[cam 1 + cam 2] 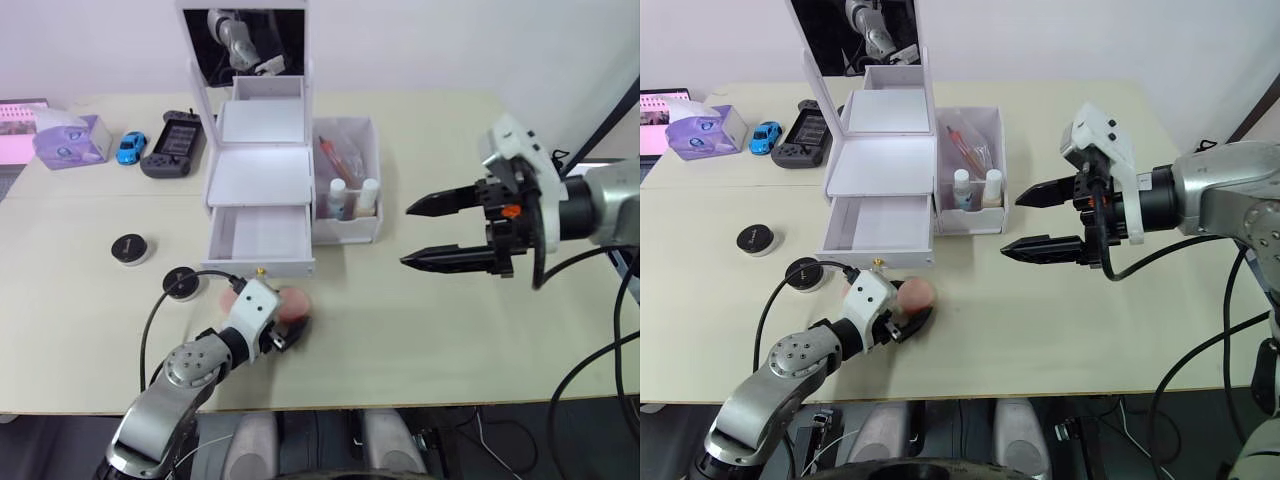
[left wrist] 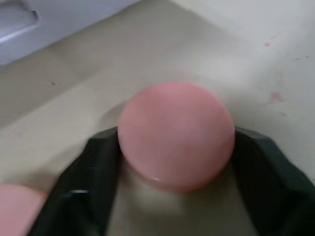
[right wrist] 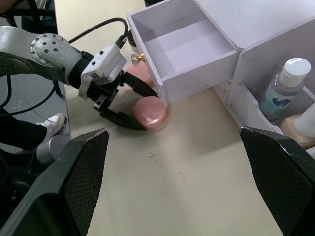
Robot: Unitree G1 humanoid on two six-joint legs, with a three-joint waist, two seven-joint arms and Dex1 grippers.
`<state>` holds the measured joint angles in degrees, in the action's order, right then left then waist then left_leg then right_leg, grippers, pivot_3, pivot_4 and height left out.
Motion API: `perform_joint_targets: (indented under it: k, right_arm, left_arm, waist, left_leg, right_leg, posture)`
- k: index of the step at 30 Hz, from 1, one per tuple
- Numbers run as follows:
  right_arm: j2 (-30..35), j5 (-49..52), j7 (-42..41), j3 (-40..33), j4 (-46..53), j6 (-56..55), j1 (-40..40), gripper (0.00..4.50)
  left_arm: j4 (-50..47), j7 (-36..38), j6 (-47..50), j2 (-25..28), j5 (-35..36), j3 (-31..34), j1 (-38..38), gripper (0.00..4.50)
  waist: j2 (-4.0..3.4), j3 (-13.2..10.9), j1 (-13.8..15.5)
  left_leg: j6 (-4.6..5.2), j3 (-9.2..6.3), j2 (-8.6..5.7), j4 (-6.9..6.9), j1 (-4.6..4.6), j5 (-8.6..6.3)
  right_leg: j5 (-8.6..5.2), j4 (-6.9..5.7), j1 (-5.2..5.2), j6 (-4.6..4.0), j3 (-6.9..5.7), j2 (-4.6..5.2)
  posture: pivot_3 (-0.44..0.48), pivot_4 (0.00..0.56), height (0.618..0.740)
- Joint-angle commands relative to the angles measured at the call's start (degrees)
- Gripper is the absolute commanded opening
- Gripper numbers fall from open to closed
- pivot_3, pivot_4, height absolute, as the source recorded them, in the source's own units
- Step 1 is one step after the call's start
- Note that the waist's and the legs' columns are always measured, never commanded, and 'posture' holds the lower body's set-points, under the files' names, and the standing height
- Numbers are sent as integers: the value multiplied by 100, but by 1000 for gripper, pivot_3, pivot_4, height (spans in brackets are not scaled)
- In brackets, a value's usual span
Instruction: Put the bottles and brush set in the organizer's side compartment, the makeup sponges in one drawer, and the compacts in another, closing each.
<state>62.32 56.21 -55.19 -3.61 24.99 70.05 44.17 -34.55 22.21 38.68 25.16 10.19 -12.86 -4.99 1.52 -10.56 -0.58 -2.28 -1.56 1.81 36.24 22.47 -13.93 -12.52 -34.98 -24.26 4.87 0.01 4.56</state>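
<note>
Left pincer (image 3: 140, 105) sits low on the desk near its front edge, fingers either side of one pink sponge (image 2: 176, 133), touching or nearly touching its rim, not lifted. A second sponge (image 2: 15, 209) lies just beside it, partly under the wrist. The lower drawer (image 1: 260, 240) of the organizer (image 1: 258, 175) stands pulled out and empty, just behind the sponge.

The soft puff could squash or pop out if squeezed off-centre, and the neighbouring sponge might be dragged along. Lifting toward the drawer, the fingers could catch its front wall or gold knob (image 3: 137, 57) and push the light organizer back.

Right pincer (image 1: 1035, 220) hangs wide and empty above the desk, right of the side bin (image 1: 347, 180), where the bottles (image 1: 352, 197) and brush set (image 1: 338, 152) already stand. Two compacts (image 1: 129, 248) wait toward the left edge.
</note>
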Motion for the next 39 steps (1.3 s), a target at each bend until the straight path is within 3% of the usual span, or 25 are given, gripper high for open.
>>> perform_joint_targets:
  k: [1, 8, 13, 17, 20, 25, 29, 34, 39]
  right_arm:
    - [-40, 293, 201, -311, 335, 85, 68, 4500]
    - [-173, 467, 219, -273, 367, -27, 125, 4500]
    - [-160, 618, -234, -342, 246, -226, 33, 4500]
    - [-184, 663, -604, -380, 103, -475, 20, 4500]
    - [-155, 553, -865, -353, -15, -699, -8, 4500]
    - [-107, 265, -1307, -273, -363, -1097, -36, 4500]
    - [-127, -70, -1527, -196, -626, -1435, -27, 4500]
    - [87, -796, -1733, 28, -1063, -1842, -95, 4500]
    - [157, -1277, -2031, 95, -1546, -2262, -112, 4500]
  left_arm:
    - [-127, 27, -23, 98, -131, -86, 29, 2666]
    - [-617, 633, -163, 465, 360, 348, -344, 2666]
    - [-995, 1672, -712, 1199, 915, 955, -875, 2666]
    - [-1313, 2599, -1147, 1498, 1913, 1746, -1293, 2666]
    - [-1543, 2793, -983, 1611, 2900, 2366, -1258, 2666]
    - [-1474, 2096, -241, 2072, 4277, 2909, 98, 2666]
    - [-1076, 1793, 133, 2424, 4835, 2956, 1312, 2666]
    - [-47, 2041, 271, 2909, 4511, 2952, 2019, 2666]
    - [896, 2441, 283, 3376, 3837, 2443, 2810, 2666]
  waist:
    - [0, 0, 0]
    - [1, 1, -12]
    - [1, 0, -6]
    - [0, 0, -8]
    - [1, -1, 3]
    - [2, -2, 20]
    - [5, -1, -17]
    - [5, -2, -23]
    - [6, -3, -14]
  left_leg:
    - [0, 0, 0, 0, 0, 0]
    - [0, 0, 1, -2, 0, 0]
    - [0, -1, 2, -1, 0, 0]
    - [-1, 2, 2, -1, 2, 0]
    - [-1, 2, 2, 0, 3, 0]
    - [0, -4, 2, 6, 0, 0]
    - [0, -3, 1, 15, -3, 1]
    - [1, 0, 2, -3, -8, 1]
    - [1, -1, 3, -9, -4, 1]
  right_leg:
    - [0, 0, 0, 0, 0, 0]
    - [0, 0, -1, -1, 0, 0]
    - [-3, -1, -4, 3, -1, 2]
    - [-13, 3, -6, 19, -1, 6]
    - [-14, 3, -7, 20, -2, 8]
    - [-15, -4, -1, 22, -5, 3]
    - [-14, -5, 11, 23, -4, 2]
    - [-8, -12, 1, 13, 0, -7]
    - [-6, -10, -5, 7, 0, -10]
  posture:
    - [0, 150, 740]
    - [0, 150, 740]
    - [0, 150, 740]
    - [0, 150, 740]
    - [0, 150, 740]
    - [0, 150, 740]
    - [0, 150, 740]
    - [0, 150, 740]
    - [0, 150, 740]
